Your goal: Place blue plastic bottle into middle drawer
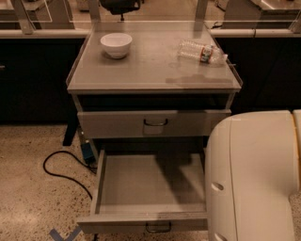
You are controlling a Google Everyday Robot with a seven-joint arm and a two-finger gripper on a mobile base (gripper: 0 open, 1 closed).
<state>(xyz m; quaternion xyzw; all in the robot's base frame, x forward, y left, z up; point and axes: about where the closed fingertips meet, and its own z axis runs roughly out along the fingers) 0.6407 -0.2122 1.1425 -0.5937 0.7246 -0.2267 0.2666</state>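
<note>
Nearest, lower right: cream, rounded robot body (254,179), filling the corner and hiding the right end of the pulled-out drawer. Gripper outside the camera view, beyond the frame edges; whether the jaws are spread or pressed together cannot be told. Blue plastic bottle likewise nowhere within the view.

Bottom centre: middle drawer (136,222), pulled fully out toward the camera, with a low front panel, a small dark wire handle (158,228) at its middle, and a flat grey tray shadowed on the right half.

Left of it: speckled floor (28,197), crossed by a looping black cable (61,170) running to the cabinet's foot, with a blue tape mark (63,234) at the lower edge.

Above the open drawer: upper drawer (113,124), pushed in, taller in the face, dark handle (155,123) at centre. Above that, a dark open slot (150,101) directly under the top.

Farther back: grey worktop (150,66). At its rear left, a white bowl (116,44), upright. At its rear right, well apart from the bowl, a slim clear bottle (202,52) with a red label, lying on its side near the right edge.

Farthest: pale counters (42,33) over dark fronts on both sides, and a dark chair base (120,5) at the top.
</note>
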